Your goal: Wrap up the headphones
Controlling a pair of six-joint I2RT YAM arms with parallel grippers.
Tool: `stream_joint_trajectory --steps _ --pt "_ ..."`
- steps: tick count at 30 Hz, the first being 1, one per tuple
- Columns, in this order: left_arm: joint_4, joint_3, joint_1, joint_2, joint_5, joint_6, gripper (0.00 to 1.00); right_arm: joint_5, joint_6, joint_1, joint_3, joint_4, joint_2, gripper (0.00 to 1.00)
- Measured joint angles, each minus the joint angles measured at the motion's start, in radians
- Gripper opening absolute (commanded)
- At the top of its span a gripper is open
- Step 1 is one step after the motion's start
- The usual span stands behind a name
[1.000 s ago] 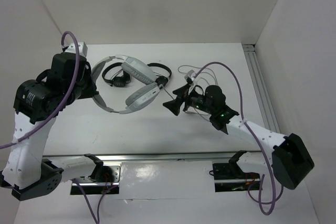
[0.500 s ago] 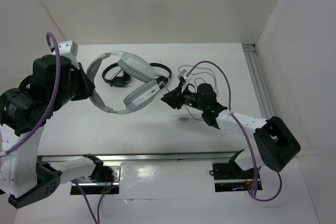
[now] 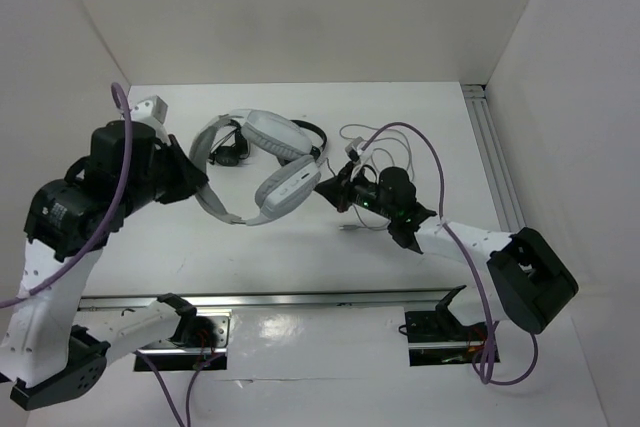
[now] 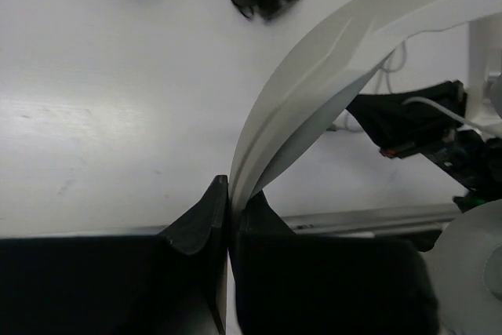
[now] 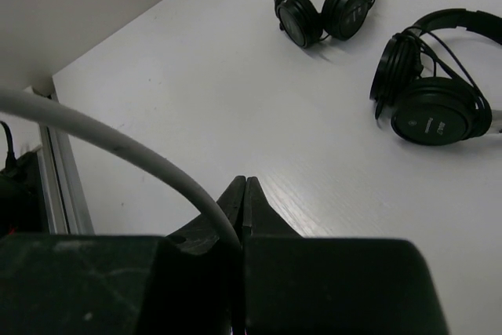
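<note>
Left gripper (image 4: 228,190) pinching headphones (image 4: 337,52) band, which arcs up-right from fingertips; right gripper (image 5: 244,187) clamped on cable (image 5: 110,143), which trails left.

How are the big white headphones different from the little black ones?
The white headphones are bigger and pale; the black headphones are small and dark. The white headphones are pinched at the band by the left gripper; the black headphones lie on the table. Both have two cups.

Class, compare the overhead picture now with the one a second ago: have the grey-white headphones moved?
Yes. The headphones have shifted slightly right, toward the rail at the table's right edge. Their band now overlaps the black headphones.
</note>
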Motion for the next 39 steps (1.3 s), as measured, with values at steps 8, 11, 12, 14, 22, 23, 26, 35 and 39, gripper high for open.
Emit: stream_joint_trajectory --steps 8,11,12,14,22,23,26,35,39 --pt "0.381 -0.565 0.000 -0.195 0.314 -0.291 0.00 0.130 0.047 0.068 0.073 -0.028 -0.003 0.00" --pt "0.511 -0.676 0.000 -0.212 0.362 -0.404 0.00 0.150 0.047 0.117 0.078 -0.033 -0.003 0.00" --pt "0.557 -0.705 0.000 -0.219 0.362 -0.439 0.00 0.157 0.047 0.134 0.078 -0.037 -0.003 0.00" --pt "0.641 -0.768 0.000 -0.246 0.346 -0.496 0.00 0.167 0.046 0.170 0.078 -0.049 -0.003 0.00" --pt "0.813 -0.912 0.000 -0.352 0.134 -0.622 0.00 0.106 0.026 0.288 0.078 -0.071 -0.010 0.00" --pt "0.829 -0.925 0.000 -0.357 0.112 -0.631 0.00 0.085 0.021 0.298 0.078 -0.071 -0.011 0.00" --pt "0.848 -0.955 0.000 -0.356 0.064 -0.654 0.00 0.032 0.008 0.337 0.080 -0.077 -0.009 0.00" --pt "0.854 -0.982 0.027 -0.332 0.020 -0.690 0.00 0.027 -0.031 0.398 0.156 -0.100 0.012 0.00" --pt "0.845 -0.977 0.051 -0.327 0.051 -0.695 0.00 0.121 -0.060 0.427 0.167 -0.113 0.017 0.00"
